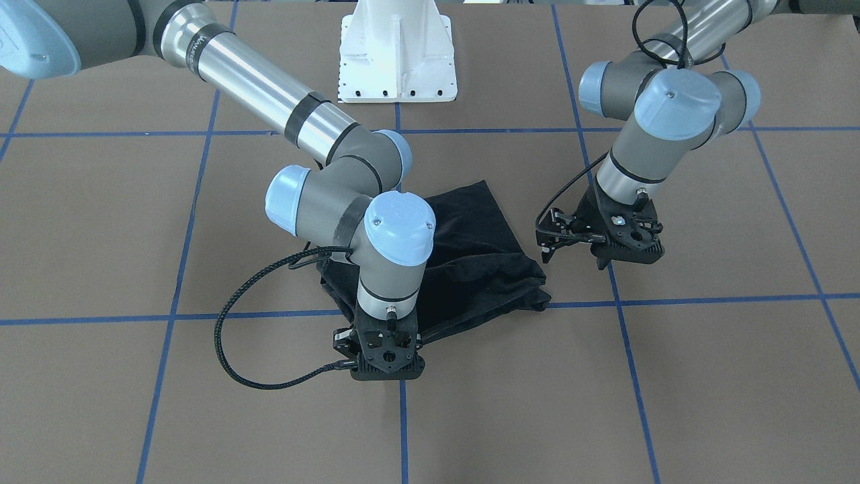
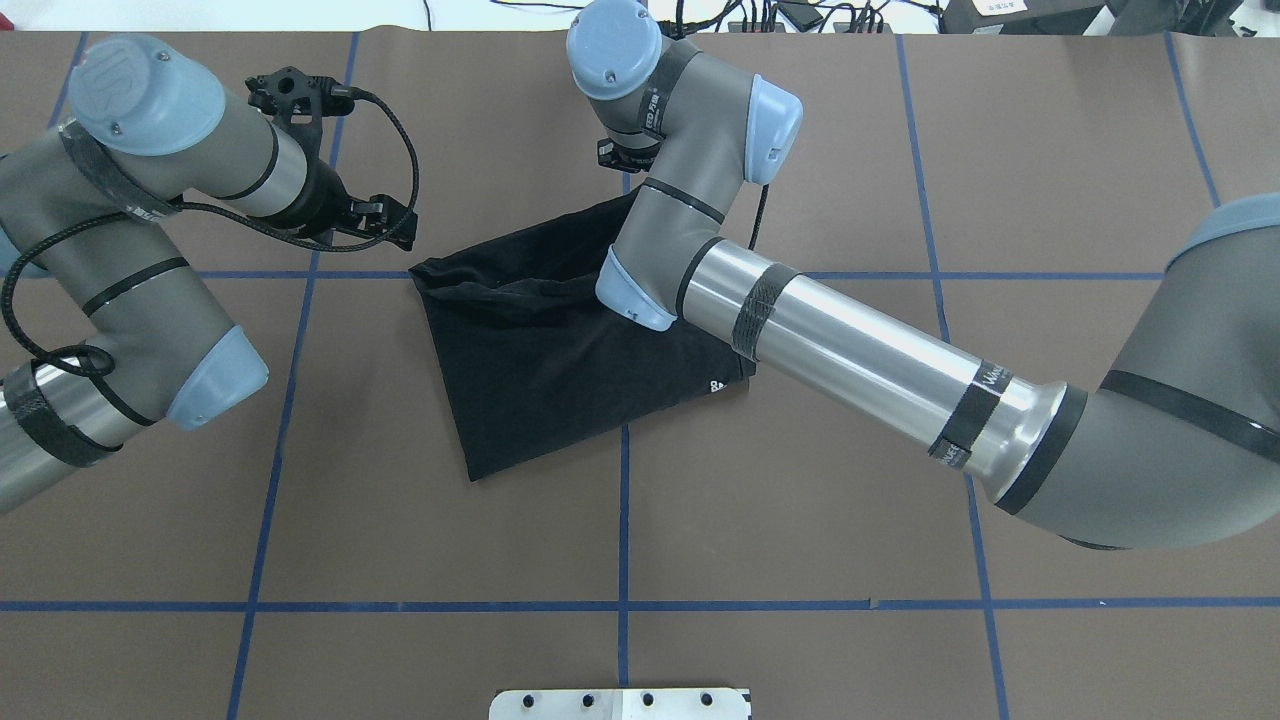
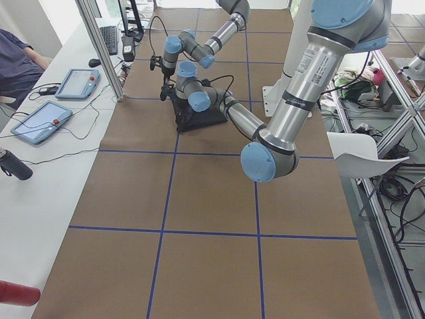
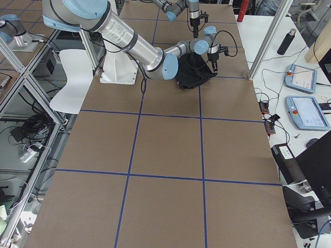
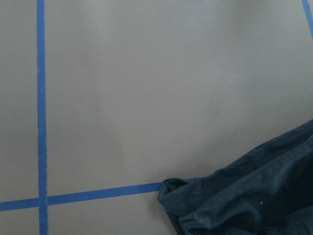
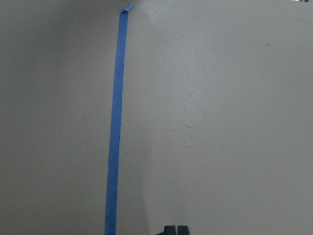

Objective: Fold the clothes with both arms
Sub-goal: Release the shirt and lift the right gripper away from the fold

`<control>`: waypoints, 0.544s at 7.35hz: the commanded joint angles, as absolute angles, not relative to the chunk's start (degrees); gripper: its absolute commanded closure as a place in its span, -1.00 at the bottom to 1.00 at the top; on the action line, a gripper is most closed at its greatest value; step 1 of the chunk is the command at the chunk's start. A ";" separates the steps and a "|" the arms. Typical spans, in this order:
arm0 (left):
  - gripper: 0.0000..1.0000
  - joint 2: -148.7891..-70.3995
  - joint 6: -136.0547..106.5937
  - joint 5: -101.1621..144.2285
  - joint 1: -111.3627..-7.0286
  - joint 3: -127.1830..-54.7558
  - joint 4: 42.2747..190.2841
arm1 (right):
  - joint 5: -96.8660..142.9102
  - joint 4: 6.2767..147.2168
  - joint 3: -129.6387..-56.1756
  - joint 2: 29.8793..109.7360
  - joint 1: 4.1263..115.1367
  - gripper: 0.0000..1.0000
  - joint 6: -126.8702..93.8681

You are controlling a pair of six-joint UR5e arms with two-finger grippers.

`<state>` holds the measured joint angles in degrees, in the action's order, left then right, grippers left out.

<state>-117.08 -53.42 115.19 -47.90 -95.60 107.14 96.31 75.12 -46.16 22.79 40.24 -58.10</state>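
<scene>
Two black finger grippers are in view. The right gripper [image 6: 175, 230] has its fingertips pressed together with cloth between them. It is positioned at the edge of the black, wrinkled cotton T-shirt [image 2: 550, 350] that is farthest from the robot. Its wrist camera sees only bare brown table [image 2: 800, 520] and one strip of blue tape [image 6: 115, 122]. The left gripper [image 1: 605, 259] hangs just beside the T-shirt's corner, apart from the cloth; its jaws are wide open. The T-shirt lies folded mid-table, a small white mark [image 2: 716, 384] showing at the edge nearest the robot.
</scene>
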 commanded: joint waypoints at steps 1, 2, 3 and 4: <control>-1.00 -117.07 -53.35 116.62 -47.90 -95.89 107.05 | 99.55 72.68 -44.74 22.41 42.00 -0.99 -57.75; -1.00 -117.16 -53.35 116.63 -47.90 -95.98 107.05 | 101.49 73.12 -44.74 23.11 43.06 -0.98 -57.22; -1.00 -117.07 -53.35 116.63 -47.90 -95.98 107.05 | 102.12 73.91 -44.74 23.12 44.37 -0.98 -55.13; -1.00 -117.16 -53.26 116.63 -48.07 -95.98 106.96 | 105.09 76.96 -45.08 23.12 46.30 -0.99 -52.24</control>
